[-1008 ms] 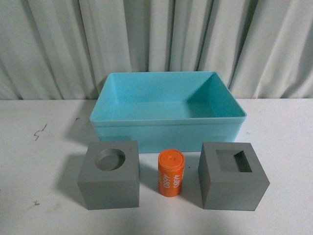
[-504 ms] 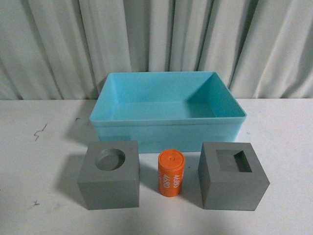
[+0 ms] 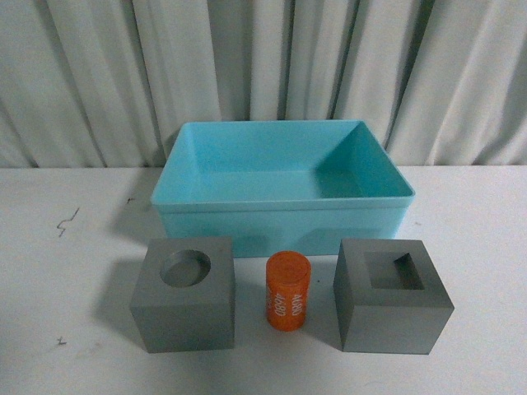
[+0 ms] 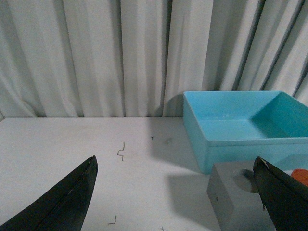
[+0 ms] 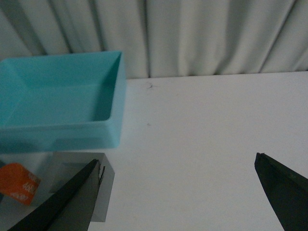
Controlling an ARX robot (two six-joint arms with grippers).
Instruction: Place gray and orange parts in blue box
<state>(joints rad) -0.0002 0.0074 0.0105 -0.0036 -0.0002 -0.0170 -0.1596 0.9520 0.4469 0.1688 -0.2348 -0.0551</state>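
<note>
In the front view the blue box (image 3: 280, 224) stands at the back middle of the white table, and I see nothing inside it. In front of it stand in a row the gray cube with a round recess (image 3: 185, 317), the orange cylinder (image 3: 287, 290) with white digits, and the gray cube with a square recess (image 3: 387, 317). Neither gripper shows in the front view. My left gripper (image 4: 175, 161) is open and empty above the table, with the round-recess cube (image 4: 231, 202) by its one finger. My right gripper (image 5: 178, 160) is open and empty, with the square-recess cube (image 5: 108, 192) by its one finger.
A pleated grey curtain (image 3: 263, 74) closes off the back of the table. Small dark marks (image 3: 64, 220) lie on the table left of the box. The box also shows in the left wrist view (image 4: 240, 144) and in the right wrist view (image 5: 62, 132).
The orange cylinder has not moved. The box and both cubes have not moved.
</note>
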